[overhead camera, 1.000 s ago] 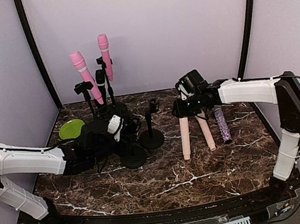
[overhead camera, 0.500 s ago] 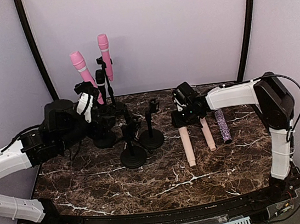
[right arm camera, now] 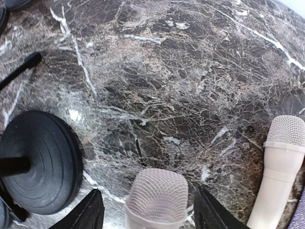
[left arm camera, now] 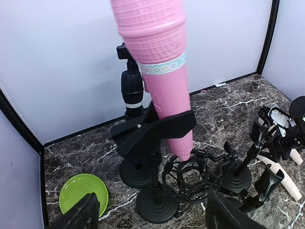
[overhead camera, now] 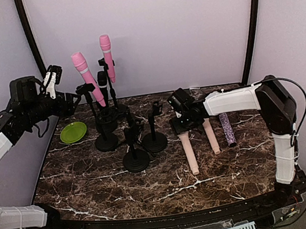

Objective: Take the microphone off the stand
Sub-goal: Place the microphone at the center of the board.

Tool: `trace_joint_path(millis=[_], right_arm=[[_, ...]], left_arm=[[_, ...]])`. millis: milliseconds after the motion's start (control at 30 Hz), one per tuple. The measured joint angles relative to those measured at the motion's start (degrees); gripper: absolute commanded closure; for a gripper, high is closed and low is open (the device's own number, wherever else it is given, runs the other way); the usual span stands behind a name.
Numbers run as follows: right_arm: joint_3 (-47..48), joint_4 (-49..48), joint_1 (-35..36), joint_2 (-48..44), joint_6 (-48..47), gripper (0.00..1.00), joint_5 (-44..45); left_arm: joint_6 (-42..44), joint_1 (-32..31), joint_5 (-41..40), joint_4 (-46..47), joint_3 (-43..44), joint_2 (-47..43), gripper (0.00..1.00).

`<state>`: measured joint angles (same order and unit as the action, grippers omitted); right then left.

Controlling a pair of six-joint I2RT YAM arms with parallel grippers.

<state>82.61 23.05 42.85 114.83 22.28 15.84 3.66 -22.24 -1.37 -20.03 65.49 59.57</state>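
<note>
Top view: the left gripper [overhead camera: 53, 75] hangs high at the far left, just left of the pink mic [overhead camera: 86, 75], which sits tilted in its stand [overhead camera: 105, 140]. The right gripper [overhead camera: 178, 125] is low over a beige mic [overhead camera: 190, 153] lying on the table [overhead camera: 151, 188]. Left wrist view: the 2 fingers [left arm camera: 81, 217] are spread wide and hold nothing, with the pink mic [left arm camera: 162, 71] ahead. Right wrist view: the fingers [right arm camera: 90, 212] stand apart on both sides of the beige mic [right arm camera: 157, 195], with gaps.

table [right arm camera: 190, 71] — glossy marble | microphone [left arm camera: 167, 95] — smooth pink plastic | stand [left arm camera: 152, 133] matt black
</note>
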Motion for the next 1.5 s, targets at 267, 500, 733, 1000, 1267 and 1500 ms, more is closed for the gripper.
trace_joint_path(millis=[267,500,733,1000,1267,1500], right_arm=[[-0.2,1.0,0.4,0.0,-0.8,0.26,3.8],[-2.9,0.6,0.4,-0.7,-1.0,0.25,6.2],[-4.9,0.5,0.4,-3.0,-1.0,0.23,8.3],[-7.6,-1.3,0.4,-9.2,-0.7,0.18,7.2],[-11.4,-4.8,0.4,-17.7,-0.5,0.17,4.4],[-15.2,-7.3,0.4,-22.0,1.0,0.17,2.9]], left_arm=[[-4.6,11.4,14.9,5.8,-8.9,-0.4,0.23],[-12.4,12.7,19.4,22.4,-26.5,-1.4,0.27],[-14.4,12.8,20.0,41.4,-34.6,0.6,0.41],[-13.0,12.8,22.8,52.3,-30.4,11.0,0.55],[-10.3,12.8,27.1,57.9,-27.7,16.4,0.61],[-7.9,12.8,28.4,59.2,-26.1,20.5,0.74]])
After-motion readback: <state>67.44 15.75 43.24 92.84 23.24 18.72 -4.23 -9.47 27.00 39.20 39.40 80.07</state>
